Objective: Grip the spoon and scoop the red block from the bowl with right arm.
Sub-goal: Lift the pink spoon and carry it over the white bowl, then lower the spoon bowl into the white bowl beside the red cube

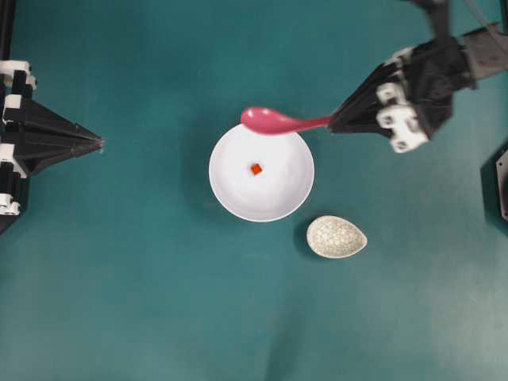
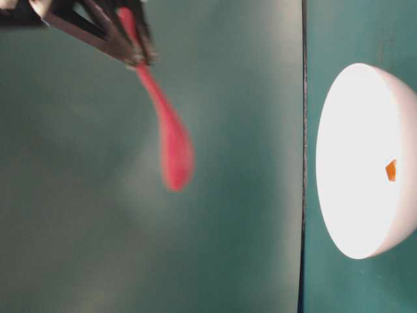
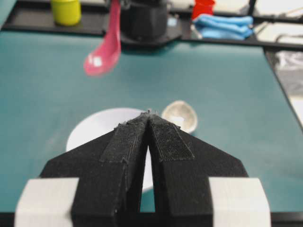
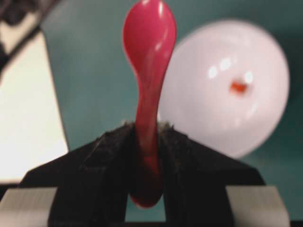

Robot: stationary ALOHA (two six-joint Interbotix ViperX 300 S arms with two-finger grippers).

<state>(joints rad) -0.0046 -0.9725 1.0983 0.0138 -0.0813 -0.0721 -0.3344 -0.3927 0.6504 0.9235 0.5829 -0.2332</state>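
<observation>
While the spoon (image 1: pixel 278 121) is clamped by its handle between the jaws of the right gripper (image 1: pixel 332 123), its oval scoop is carried in the air over the far rim of the bowl (image 1: pixel 230 190), as seen from overhead. The spoon's long axis runs out from the gripper tips toward the left of that view. The red block (image 1: pixel 256 168) lies loose near the middle of the bowl's floor, below and off to one side of the scoop, not in line with the handle. A lowering and an inward sweep of the scoop toward the block would therefore seem called for. The left gripper (image 1: pixel 101 143) is seen pressed narrow, holding nothing, well apart from the bowl. A grey crackle-patterned dish (image 1: pixel 336 236) sits on the worktop (image 1: pixel 119 302) just beside the bowl.
</observation>
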